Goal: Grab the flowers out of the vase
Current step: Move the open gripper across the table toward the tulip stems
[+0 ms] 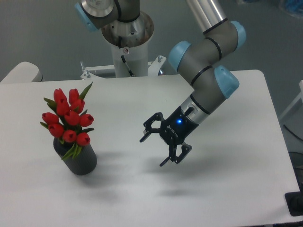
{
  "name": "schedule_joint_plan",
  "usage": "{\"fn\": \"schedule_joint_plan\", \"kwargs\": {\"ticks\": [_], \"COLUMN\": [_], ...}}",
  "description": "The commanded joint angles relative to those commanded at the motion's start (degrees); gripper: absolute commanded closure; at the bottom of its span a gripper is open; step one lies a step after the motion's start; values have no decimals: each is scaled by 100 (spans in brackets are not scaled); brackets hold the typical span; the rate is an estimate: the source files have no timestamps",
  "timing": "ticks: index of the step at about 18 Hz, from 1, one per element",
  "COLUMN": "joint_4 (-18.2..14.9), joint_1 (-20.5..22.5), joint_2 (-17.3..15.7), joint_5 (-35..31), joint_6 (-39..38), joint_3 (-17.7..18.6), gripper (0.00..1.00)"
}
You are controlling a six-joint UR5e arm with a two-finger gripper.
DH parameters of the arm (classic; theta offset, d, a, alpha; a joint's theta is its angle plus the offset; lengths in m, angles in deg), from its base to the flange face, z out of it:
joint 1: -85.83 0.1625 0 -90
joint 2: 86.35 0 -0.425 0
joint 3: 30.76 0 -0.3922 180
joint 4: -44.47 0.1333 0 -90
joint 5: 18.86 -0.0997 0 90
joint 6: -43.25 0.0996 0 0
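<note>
Progress stands at nil: we see red tulip buds with green leaves (68, 117) seated in the short dark grey cylinder vase (80, 161) at nine o'clock, while our black two-finger gripper (152, 150) hovers well apart, fingers spread wide, holding nothing

We see a white table (118, 99) with rounded corners against a grey floor (42, 33). Beyond its far-left corner sits a pale rounded object (21, 72), and a small black item (294, 204) shows at the lower right edge.
</note>
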Motion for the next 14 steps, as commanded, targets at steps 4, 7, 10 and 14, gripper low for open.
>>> {"fn": "schedule_joint_plan", "kwargs": {"ticks": [4, 7, 10, 14], "joint_4": [-9, -9, 0, 0], "joint_1": [-9, 26, 70, 97], "joint_2": [0, -9, -79, -88], "joint_5": [52, 517, 939, 1099], "joint_6": [0, 0, -122, -211], "joint_3": [9, 131, 237, 281], "gripper": [0, 0, 0, 0]}}
